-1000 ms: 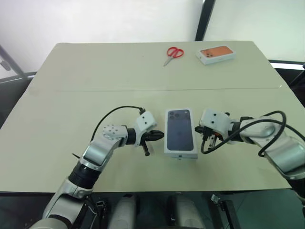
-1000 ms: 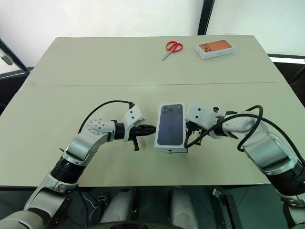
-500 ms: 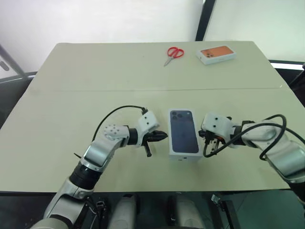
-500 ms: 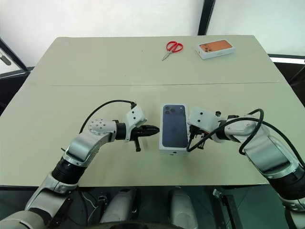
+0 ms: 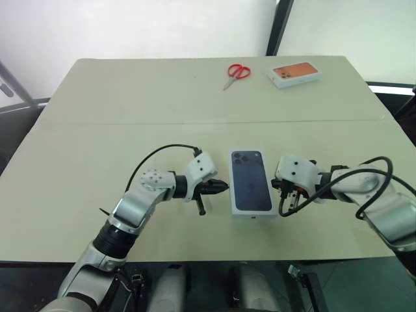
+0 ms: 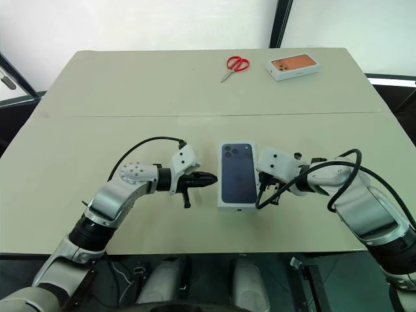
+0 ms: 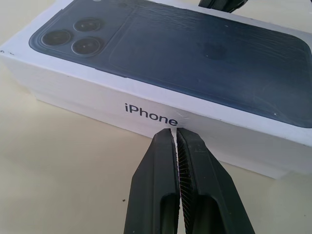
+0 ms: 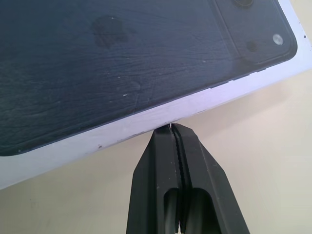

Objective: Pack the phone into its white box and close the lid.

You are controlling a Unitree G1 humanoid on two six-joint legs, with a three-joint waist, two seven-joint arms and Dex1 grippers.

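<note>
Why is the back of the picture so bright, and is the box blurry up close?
In the left eye view, bright light washes out the wall behind the table. In the left wrist view, the lid is sharp enough to read its lettering above the left gripper.

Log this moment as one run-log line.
lid: on box, printed face up | left gripper: shut at lid's left side | right gripper: shut at right side | phone: unseen

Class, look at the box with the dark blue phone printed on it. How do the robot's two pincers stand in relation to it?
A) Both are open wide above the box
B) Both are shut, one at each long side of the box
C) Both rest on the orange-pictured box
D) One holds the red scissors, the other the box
B: the left pincer and the right pincer are shut, tips at opposite long sides of the lid.
</note>
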